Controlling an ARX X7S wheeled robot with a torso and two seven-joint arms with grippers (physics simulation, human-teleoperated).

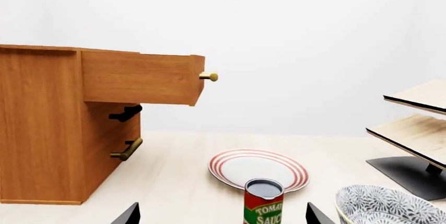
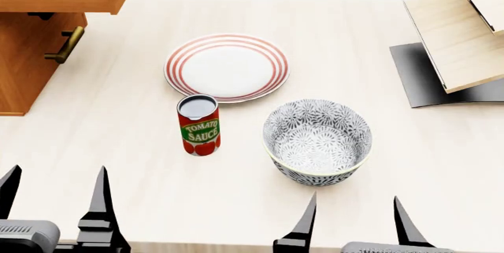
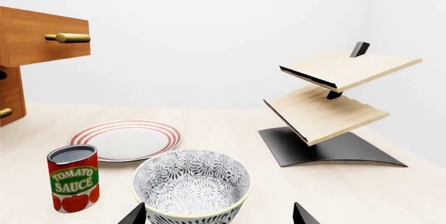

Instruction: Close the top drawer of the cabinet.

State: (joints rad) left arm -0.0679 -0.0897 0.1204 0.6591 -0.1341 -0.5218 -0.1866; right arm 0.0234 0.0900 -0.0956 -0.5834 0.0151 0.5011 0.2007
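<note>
The top drawer (image 1: pixel 139 78) sticks out from the cabinet (image 1: pixel 42 130), far from both arms. Its brass handle (image 1: pixel 208 76) points out over the table (image 2: pixel 118 147). The cabinet stands at the far left of the table.

The left end effector (image 2: pixel 55 203) is down at the near edge, fingers spread wide, holding nothing. The right end effector (image 2: pixel 354 220) is near that edge too, also spread and holding nothing (only its finger tips show).

Between the arms and the cabinet sit a tomato sauce can (image 2: pixel 198 124), a striped plate (image 2: pixel 226 67) and a patterned bowl (image 2: pixel 317 141). A wooden rack (image 2: pixel 464 35) stands at the far right. The table on the left side, in front of the cabinet, is bare.
</note>
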